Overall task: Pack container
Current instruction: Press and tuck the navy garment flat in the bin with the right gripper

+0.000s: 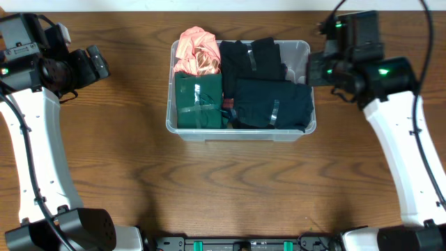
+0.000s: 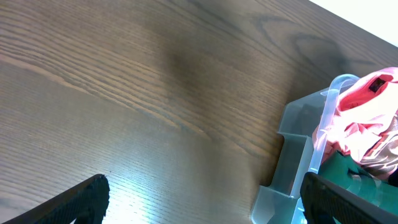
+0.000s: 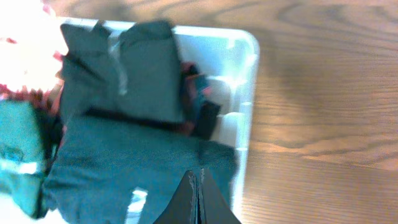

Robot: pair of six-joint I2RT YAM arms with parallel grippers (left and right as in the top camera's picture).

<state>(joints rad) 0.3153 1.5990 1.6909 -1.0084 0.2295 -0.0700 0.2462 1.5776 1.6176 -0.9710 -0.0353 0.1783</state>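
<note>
The clear plastic container [image 1: 309, 49] stands at the table's middle back, filled with folded clothes: a pink garment [image 1: 198, 50], a green bundle [image 1: 198, 101], a black piece [image 1: 252, 59] and a dark teal piece [image 1: 273, 104]. My right gripper [image 3: 197, 186] is shut with nothing between its jaws, hovering over the dark teal piece [image 3: 124, 162] near the container's right rim [image 3: 249, 93]. My left gripper [image 2: 202, 199] hangs wide open over bare wood, left of the container [image 2: 292, 155], its fingers [image 2: 84, 199] empty.
Wooden table [image 1: 223, 195] all around the container. The left arm [image 1: 42, 63] sits at the far left, the right arm [image 1: 362, 63] just right of the container's rim.
</note>
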